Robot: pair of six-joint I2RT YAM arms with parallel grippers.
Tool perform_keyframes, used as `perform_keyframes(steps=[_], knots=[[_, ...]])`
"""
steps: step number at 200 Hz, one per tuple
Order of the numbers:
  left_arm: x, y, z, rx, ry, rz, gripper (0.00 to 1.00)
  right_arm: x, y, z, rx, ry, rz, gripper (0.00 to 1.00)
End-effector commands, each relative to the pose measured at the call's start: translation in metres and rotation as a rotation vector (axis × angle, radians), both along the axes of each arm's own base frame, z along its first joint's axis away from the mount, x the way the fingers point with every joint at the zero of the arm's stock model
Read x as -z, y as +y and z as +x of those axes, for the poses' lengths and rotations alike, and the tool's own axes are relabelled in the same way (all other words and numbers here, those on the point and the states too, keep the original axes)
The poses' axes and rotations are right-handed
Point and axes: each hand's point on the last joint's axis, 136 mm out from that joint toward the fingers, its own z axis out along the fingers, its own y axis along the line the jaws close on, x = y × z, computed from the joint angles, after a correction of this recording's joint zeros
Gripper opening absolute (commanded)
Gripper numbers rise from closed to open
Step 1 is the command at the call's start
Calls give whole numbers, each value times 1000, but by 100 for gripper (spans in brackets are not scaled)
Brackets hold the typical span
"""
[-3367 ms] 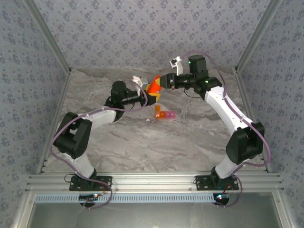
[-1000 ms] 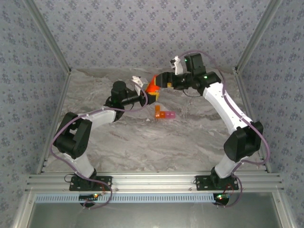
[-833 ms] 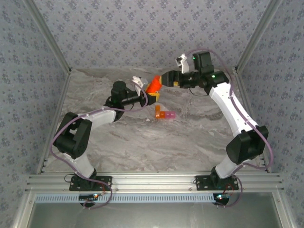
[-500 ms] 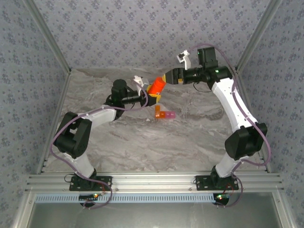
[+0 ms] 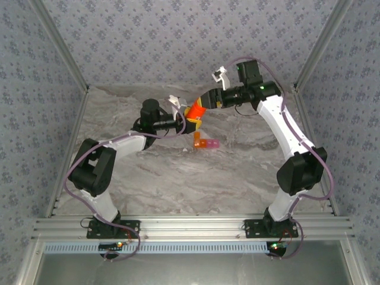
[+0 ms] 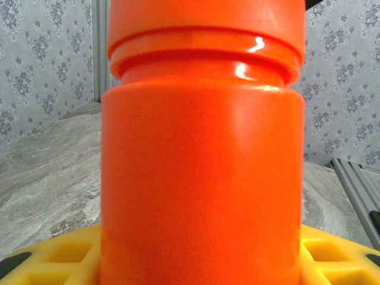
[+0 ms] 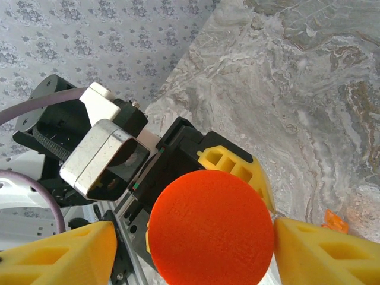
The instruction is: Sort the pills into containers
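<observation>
Change, left side: the left gripper (image 5: 189, 119) stays clenched on the round orange plastic bottle (image 5: 193, 111), which has barely shifted over the last second.
Change, right side: half a second ago the right gripper (image 5: 203, 103) stood back, up and right of the bottle; it has now come in again and its jaws are narrowing.
Meaning for the task: this looks like a fresh bite to unscrew the cap. The bottle is not yet open, so no pills are out and sorting has not begun.
Left arm pose: elbow bent, forearm reaching right, yellow fingers (image 6: 53, 261) pinching the bottle's lower body and holding it above the marbled table (image 5: 237, 172).
Bottle cap: the flat orange lid (image 7: 211, 231) tilts up and right toward the right wrist camera.
Right arm pose: arched high, wrist turned left onto the bottle's top.
Right gripper state: yellow fingers (image 7: 59, 252) straddle the cap, one touching, the other with a gap; not gripping yet.
Containers: the small translucent orange-and-pink multi-cell pill box (image 5: 206, 143) lies on the table near the bottle, on its arm-base side and slightly right.
</observation>
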Motion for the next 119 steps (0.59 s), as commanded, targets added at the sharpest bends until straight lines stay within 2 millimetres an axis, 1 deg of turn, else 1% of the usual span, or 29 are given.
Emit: perform_keyframes(steps=[1,12,28,57,95,102,119], knots=[[-17,-3,1,24,-35,-29,0,-1,6,-4,-29,2,-1,67],[-17,-3,1,25,-34,-30,0,0,5,-3,-24,4,-7,67],[-17,-3,1,25,-36,-31,0,0,5,-3,-20,3,-9,61],[-19,-3,2,18,-37,-33,0,2,5,-2,-6,-2,-26,56],[-22,-2,5,-2,-47,-33,0,7,4,-1,38,-3,-66,49],[-22,-1,6,-11,-51,-32,0,8,4,0,50,1,-71,47],[-25,-1,8,-36,-66,-31,0,13,4,2,94,26,-88,45]])
